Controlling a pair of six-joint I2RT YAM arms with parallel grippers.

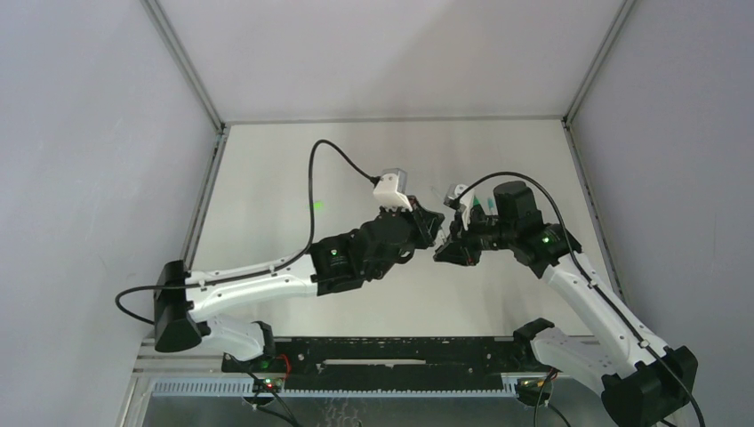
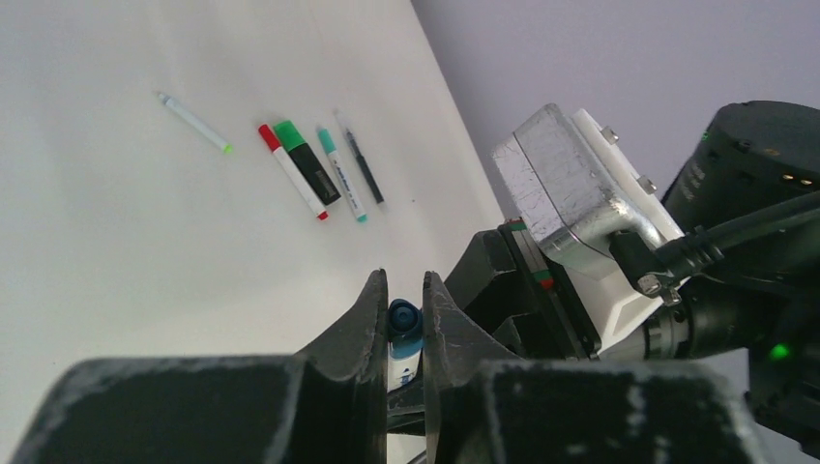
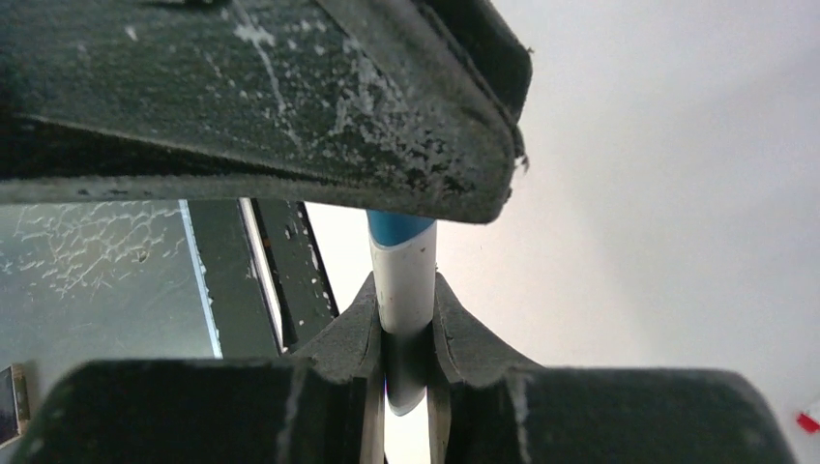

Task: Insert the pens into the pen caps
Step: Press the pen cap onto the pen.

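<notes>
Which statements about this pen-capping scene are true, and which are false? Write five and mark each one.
1. The right gripper is shut on the blue-ended pen. True.
2. The left gripper is open and empty. False: it too is shut on the blue-ended pen.
3. The black marker has a green end. True.
4. The red-ended pen lies alone. False: it lies right beside the black marker; the green-tipped pen is the one lying apart.
5. The two grippers are at opposite edges of the table. False: they meet tip to tip over its middle.
</notes>
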